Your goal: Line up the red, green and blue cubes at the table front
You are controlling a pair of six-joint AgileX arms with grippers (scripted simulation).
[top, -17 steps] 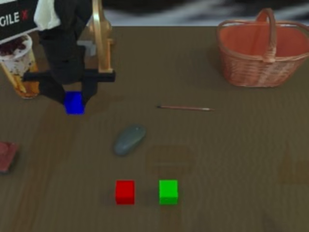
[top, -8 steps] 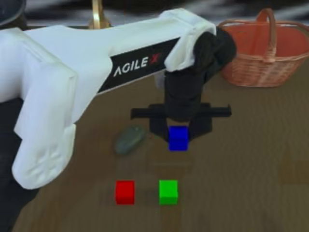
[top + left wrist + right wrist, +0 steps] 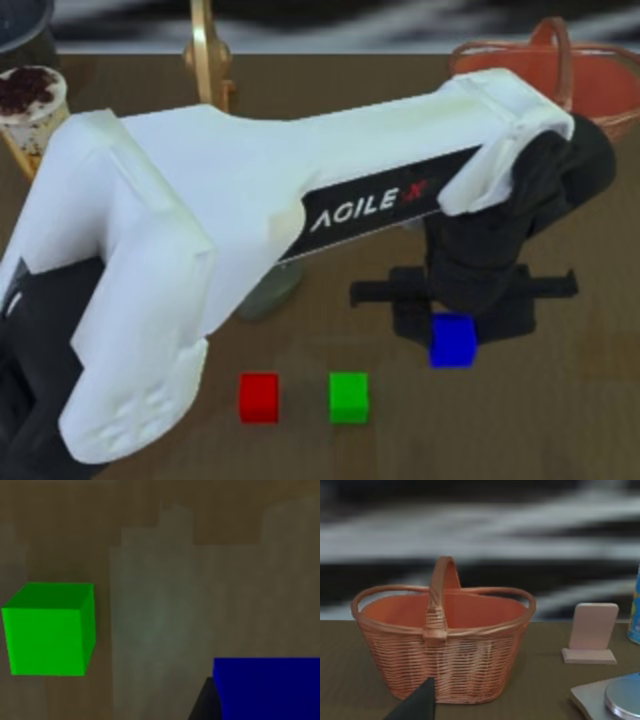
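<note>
At the table's [image 3: 560,440] front edge the red cube [image 3: 259,397] and the green cube [image 3: 349,396] sit side by side, apart, in a row. Just behind and to the right of the green one, the left gripper [image 3: 452,335] is clamped on the blue cube [image 3: 452,341], holding it between its dark fingers. The left wrist view shows that blue cube [image 3: 267,687] close up, with the green cube [image 3: 49,629] resting on the tabletop farther off.

The left arm's white casing sweeps across the middle from the left side — its black panel reads "AGILE X", the X in red. A grey stone [image 3: 268,297] peeks from under it.

Farther back stand a wicker basket [image 3: 590,70] at the right, a gold stand [image 3: 206,60] and a speckled cup [image 3: 32,100] at the left. The right gripper [image 3: 417,705] shows only a dark tip facing the basket [image 3: 442,640] — whether it is parted cannot be told.
</note>
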